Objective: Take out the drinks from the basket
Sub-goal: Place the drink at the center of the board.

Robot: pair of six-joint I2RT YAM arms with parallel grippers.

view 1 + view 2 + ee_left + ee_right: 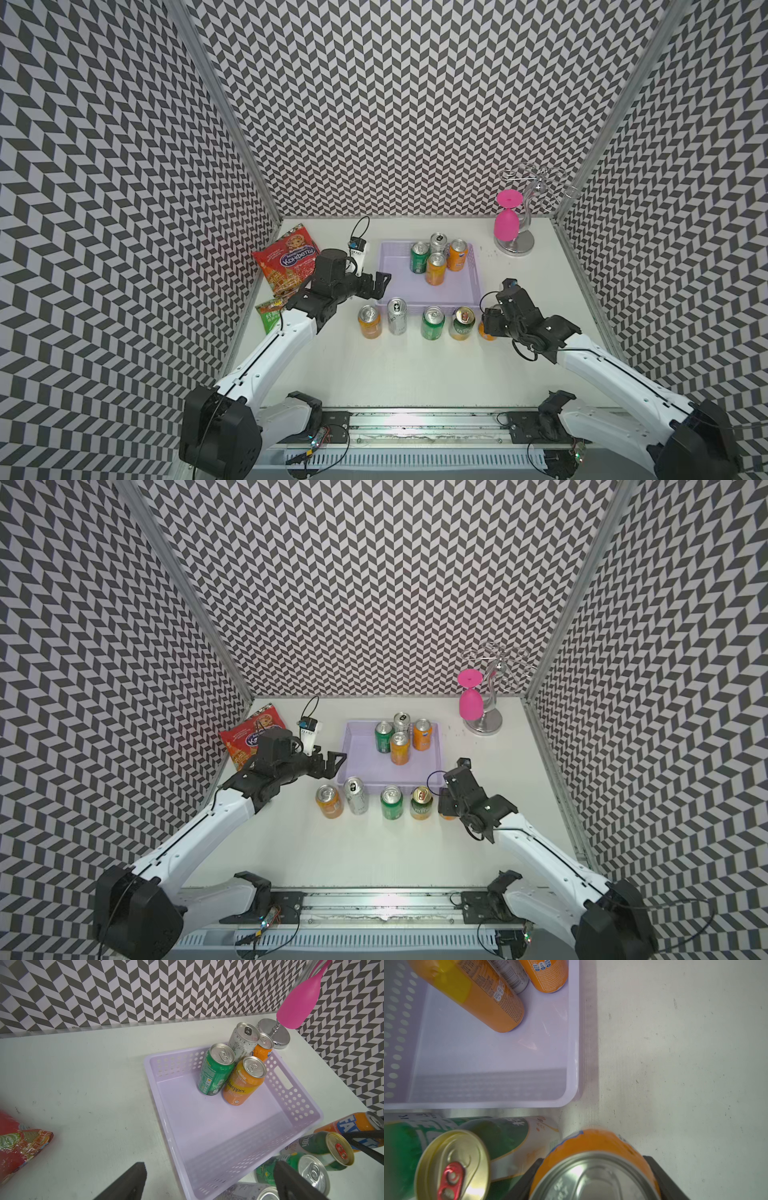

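Clamped in the right gripper (592,1169), an orange can (591,1142) ends the near row (432,322) outside the basket (457,297), probably being set down. Four drinks (435,257) crowd its far-right corner; the left gripper (380,282), jaws spread, hovers at its left edge for them.

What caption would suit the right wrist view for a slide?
The right end effector grips an orange can beside a green-and-gold can, just outside the lavender basket.

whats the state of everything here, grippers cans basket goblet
left gripper: open, empty
right gripper: shut on orange can
basket: on table, partly filled
cans in basket: four, upright
cans on table: four, upright in a row
pink goblet: hanging upside down on rack
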